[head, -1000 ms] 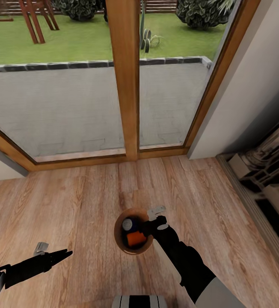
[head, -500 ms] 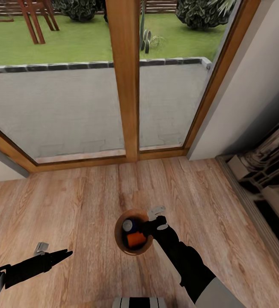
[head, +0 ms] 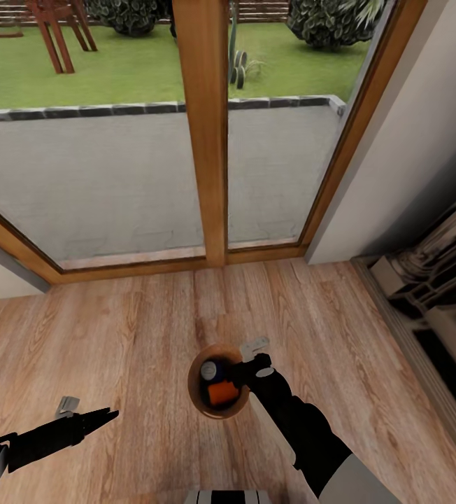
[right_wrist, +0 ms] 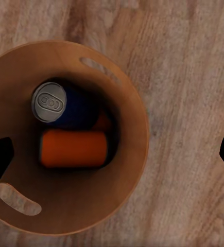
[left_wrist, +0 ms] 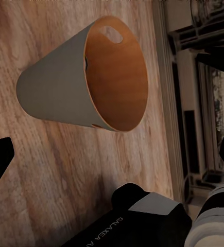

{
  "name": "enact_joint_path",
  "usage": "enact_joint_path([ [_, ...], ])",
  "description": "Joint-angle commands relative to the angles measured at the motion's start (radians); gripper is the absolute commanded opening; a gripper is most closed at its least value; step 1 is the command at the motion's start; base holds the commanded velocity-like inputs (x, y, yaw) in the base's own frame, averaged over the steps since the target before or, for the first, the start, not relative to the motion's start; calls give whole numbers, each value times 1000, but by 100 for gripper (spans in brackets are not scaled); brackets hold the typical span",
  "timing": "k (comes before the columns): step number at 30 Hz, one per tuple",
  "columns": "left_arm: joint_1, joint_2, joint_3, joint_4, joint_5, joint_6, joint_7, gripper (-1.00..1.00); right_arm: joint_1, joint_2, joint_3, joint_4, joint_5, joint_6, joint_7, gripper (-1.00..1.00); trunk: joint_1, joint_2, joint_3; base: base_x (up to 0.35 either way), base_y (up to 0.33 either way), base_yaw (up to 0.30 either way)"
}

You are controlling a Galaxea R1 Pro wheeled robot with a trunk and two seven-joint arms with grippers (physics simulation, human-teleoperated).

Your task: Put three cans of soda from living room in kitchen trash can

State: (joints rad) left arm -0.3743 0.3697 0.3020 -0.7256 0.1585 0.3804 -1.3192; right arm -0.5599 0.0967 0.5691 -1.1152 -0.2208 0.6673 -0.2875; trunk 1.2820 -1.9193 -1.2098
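Observation:
The tash can (head: 198, 399), pale grey outside and brown inside, stands on the wood floor just ahead of me. Inside it a dark blue can of soda (head: 212, 367) stands upright with its silver top showing. An orange can (head: 221, 393) lies on its side beside it. In the right wrist view the blue can (right_wrist: 55, 103) and the lying orange can (right_wrist: 73, 149) show clearly, and a second orange can (right_wrist: 102, 122) peeks out under them. My right gripper (head: 245, 362) hangs open over the bin's rim, holding nothing. My left gripper (head: 105, 417) is open to the bin's left, facing its side (left_wrist: 55, 87).
Wood-framed glass doors (head: 203, 140) close off the floor ahead, with a patio and lawn beyond. An off-white wall (head: 410, 140) and a dark, carved fireplace-like surround stand to the right. Pale wood floor (head: 116, 336) surrounds the bin. My own base (left_wrist: 142, 216) shows near the bin.

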Motion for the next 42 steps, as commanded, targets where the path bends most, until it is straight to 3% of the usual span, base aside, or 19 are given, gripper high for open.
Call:
enact_joint_path([
  [1,0,0,0,0,0,0,0,100,0,0,0,0,0,0,0,100,-4,7,3,0,0,0],
  [42,0,0,1,-1,1,0,1,100,0,1,0,0,0,0,1,100,-4,7,3,0,0,0],
])
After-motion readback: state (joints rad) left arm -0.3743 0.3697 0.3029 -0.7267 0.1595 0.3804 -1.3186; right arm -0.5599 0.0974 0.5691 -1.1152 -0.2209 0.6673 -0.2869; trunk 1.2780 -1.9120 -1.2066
